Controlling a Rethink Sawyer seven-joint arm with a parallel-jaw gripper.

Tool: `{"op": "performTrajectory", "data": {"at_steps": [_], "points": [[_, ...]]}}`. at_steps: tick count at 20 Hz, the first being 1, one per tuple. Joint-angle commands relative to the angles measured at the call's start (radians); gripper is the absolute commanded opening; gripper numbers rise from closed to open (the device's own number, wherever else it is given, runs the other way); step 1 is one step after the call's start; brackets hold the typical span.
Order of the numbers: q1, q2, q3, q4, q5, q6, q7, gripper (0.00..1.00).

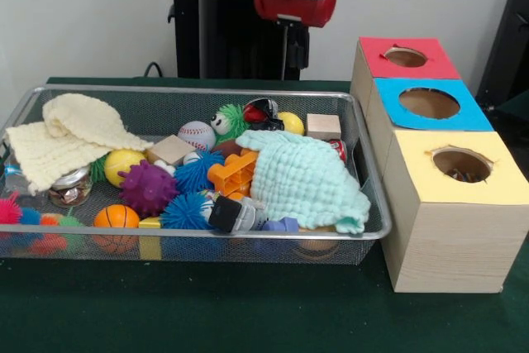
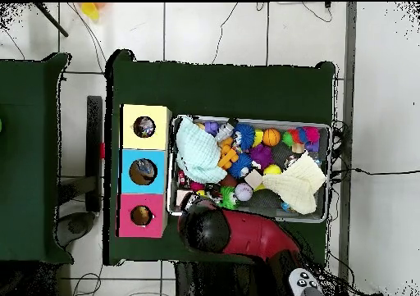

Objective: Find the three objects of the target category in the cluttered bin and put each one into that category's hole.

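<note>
Wire-mesh bin (image 1: 368,163) shows no readable writing; whether the gripper (image 1: 287,55) is apart cannot be told.

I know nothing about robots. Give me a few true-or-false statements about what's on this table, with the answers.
1. The yellow box is nearest the camera in the front view. True.
2. A mint cloth lies over toys in the bin. True.
3. The bin is solid plastic. False: it is wire mesh.
4. The blue box sits at one end of the row. False: it is in the middle, between the red box and the yellow box.
5. An orange ball lies in the bin. True.
</note>
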Motion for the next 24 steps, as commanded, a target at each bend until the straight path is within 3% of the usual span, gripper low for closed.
{"op": "performTrajectory", "data": {"at_steps": [1, 10, 15, 24], "points": [[-0.066, 0.07, 0.164, -0.088, -0.146, -0.019, -0.136, 0.0], [-0.241, 0.197, 0.278, -0.198, -0.293, 0.032, -0.246, 0.0], [-0.307, 0.218, 0.335, -0.229, -0.363, 0.078, -0.265, 0.0], [-0.36, 0.218, 0.395, -0.222, -0.419, 0.11, -0.241, 0.0]]}}
